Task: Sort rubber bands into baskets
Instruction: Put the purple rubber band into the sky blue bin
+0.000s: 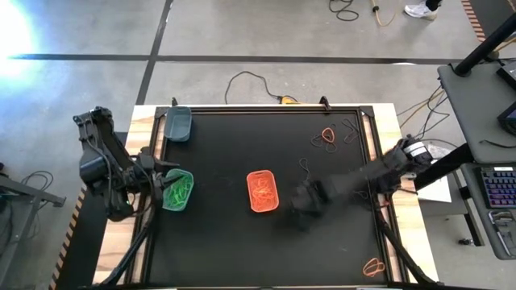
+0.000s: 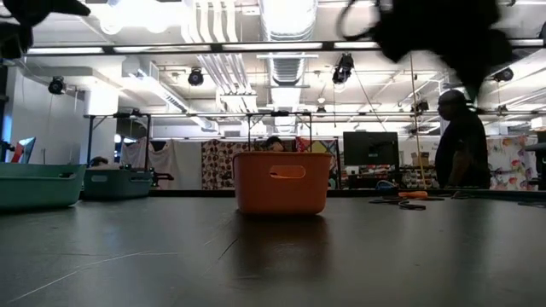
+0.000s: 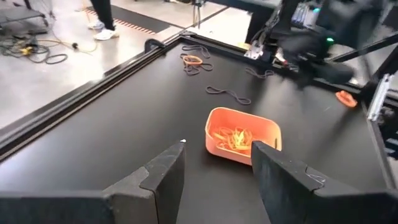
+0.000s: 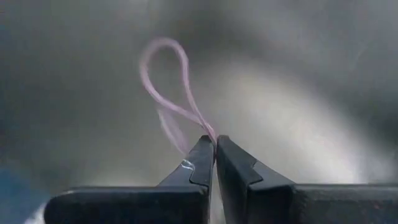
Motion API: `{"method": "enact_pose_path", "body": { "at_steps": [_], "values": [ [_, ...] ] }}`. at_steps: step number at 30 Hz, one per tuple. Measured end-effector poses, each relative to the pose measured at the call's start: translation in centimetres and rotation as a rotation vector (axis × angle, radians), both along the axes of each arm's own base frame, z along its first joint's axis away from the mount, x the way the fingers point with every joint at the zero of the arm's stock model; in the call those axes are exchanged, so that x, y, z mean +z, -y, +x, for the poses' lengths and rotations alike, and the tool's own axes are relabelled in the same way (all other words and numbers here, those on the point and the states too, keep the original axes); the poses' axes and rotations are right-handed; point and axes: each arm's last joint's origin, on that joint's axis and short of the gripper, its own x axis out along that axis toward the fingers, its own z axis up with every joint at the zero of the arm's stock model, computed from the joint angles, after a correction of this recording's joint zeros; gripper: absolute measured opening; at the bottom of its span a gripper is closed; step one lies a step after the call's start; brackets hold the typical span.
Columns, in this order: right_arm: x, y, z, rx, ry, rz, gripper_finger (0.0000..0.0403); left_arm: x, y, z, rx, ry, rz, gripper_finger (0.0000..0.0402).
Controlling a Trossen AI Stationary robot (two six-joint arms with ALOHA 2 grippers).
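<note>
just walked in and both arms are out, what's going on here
The robot is sorting rubber bands into baskets. The right claw is shut on a thin rubber band, just right of the orange basket, which already holds orange bands. The left claw waits open at the table's left edge by the light green basket, which holds green bands. Loose bands still lie at the far right of the mat, and a dark teal basket sits at the far left corner.

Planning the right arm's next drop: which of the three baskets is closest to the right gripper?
The orange basket, mid-table, just beside the right gripper. The light green basket and dark teal basket sit at the far left edge.
</note>
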Motion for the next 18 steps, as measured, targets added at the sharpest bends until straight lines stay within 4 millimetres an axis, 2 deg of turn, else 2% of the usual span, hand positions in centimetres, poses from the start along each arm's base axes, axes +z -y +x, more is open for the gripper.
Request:
{"method": "enact_pose_path", "body": {
  "at_steps": [5, 11, 14, 18],
  "values": [
    [1.9, 6.8, 2.8, -0.015, 0.159, -0.239, 0.0009, -1.4, -0.2, 0.0, -0.021, 0.071, -0.034, 0.0168],
    [3.0, 15.0, 6.1, 0.026, 0.468, -0.438, 0.0009, -2.5, -0.7, 0.2, 0.056, 0.173, -0.13, 0.0169],
    [2.9, 18.3, 7.4, 0.019, 0.586, -0.519, 0.0009, -3.1, -1.2, 0.4, 0.118, 0.196, -0.163, 0.0169],
    [1.5, 21.3, 9.0, 0.047, 0.681, -0.545, 0.0009, -3.5, -2.0, 0.7, 0.196, 0.185, -0.169, 0.0169]
  ]
}}
